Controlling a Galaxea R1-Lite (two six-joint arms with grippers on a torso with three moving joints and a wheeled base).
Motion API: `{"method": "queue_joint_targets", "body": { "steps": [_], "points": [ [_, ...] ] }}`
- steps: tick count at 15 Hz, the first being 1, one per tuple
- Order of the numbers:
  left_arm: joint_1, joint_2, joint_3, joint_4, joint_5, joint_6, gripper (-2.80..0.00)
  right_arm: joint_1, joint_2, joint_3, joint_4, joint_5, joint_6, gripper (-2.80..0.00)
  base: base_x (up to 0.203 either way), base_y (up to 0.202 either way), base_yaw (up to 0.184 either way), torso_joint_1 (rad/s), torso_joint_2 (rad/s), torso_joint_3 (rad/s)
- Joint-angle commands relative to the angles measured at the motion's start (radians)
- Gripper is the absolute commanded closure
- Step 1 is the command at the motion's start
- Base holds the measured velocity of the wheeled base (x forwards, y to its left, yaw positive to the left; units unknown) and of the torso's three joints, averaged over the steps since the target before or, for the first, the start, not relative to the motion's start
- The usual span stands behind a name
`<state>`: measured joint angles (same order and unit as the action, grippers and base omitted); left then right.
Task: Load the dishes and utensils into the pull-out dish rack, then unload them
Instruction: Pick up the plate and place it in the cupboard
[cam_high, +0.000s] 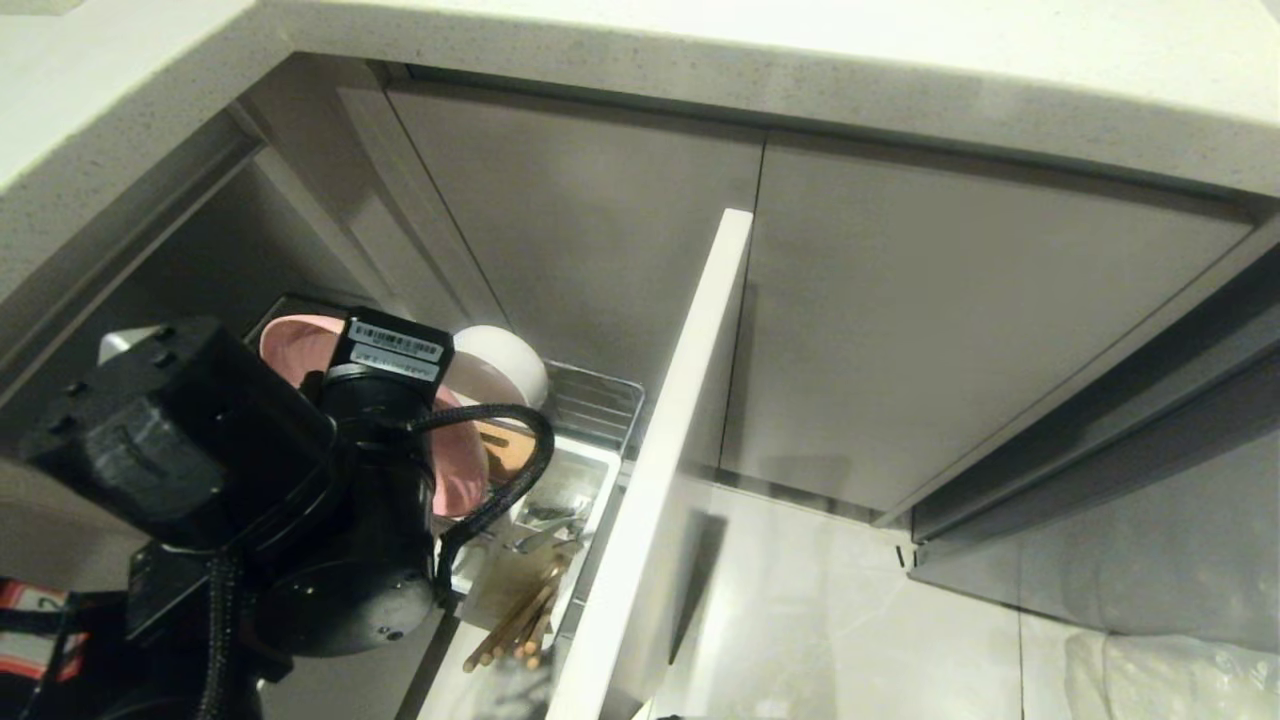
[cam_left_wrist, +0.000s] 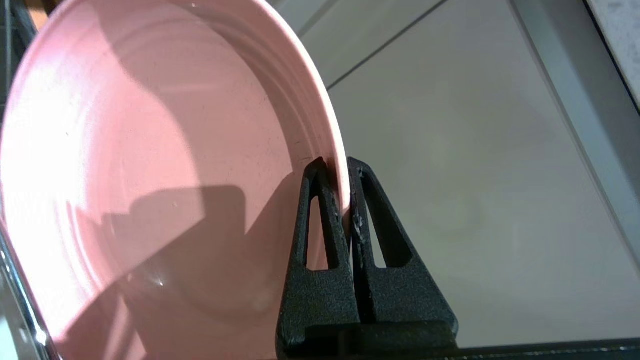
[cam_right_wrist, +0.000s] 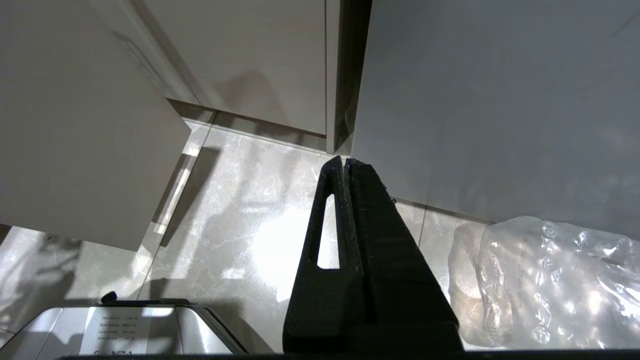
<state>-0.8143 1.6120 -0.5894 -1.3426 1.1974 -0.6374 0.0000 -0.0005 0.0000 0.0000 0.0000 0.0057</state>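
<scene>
Setting: grey cabinet fronts under a pale countertop; the pull-out dish rack is drawn out.
Plate: the pink plate is stood on edge in the rack, beside the white bowl.
Left gripper: clamped on the plate's rim, directly above the rack.
Right gripper: closed, empty, parked over the floor.

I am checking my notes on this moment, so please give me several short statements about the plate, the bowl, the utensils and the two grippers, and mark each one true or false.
1. The left gripper is shut on the rim of the pink plate. True.
2. The right gripper holds the fork. False: it is shut on nothing, above the floor.
3. The chopsticks lie in the rack. True.
4. The white bowl sits on the countertop. False: it is in the rack, beside the plate.
5. The rack is pushed in behind its front panel. False: it is pulled out.
</scene>
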Motion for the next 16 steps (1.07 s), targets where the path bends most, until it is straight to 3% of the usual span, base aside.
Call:
{"method": "queue_joint_targets", "body": {
  "steps": [1, 6, 9, 16],
  "points": [
    [0.001, 0.019, 0.0, -0.004, 0.008, -0.004, 0.0, 0.0, 0.0, 0.0, 0.0, 0.0, 0.0, 0.0, 0.0, 0.0, 0.0, 0.0, 0.0, 0.0],
    [0.0, 0.003, 0.001, -0.01, 0.014, -0.008, 0.0, 0.0, 0.0, 0.0, 0.0, 0.0, 0.0, 0.0, 0.0, 0.0, 0.0, 0.0, 0.0, 0.0],
    [0.015, -0.01, 0.002, -0.004, 0.013, -0.062, 0.0, 0.0, 0.0, 0.0, 0.0, 0.0, 0.0, 0.0, 0.0, 0.0, 0.0, 0.0, 0.0, 0.0],
    [0.026, -0.037, 0.0, 0.049, 0.019, -0.059, 0.0, 0.0, 0.0, 0.0, 0.0, 0.0, 0.0, 0.0, 0.0, 0.0, 0.0, 0.0, 0.0, 0.0]
  ]
}}
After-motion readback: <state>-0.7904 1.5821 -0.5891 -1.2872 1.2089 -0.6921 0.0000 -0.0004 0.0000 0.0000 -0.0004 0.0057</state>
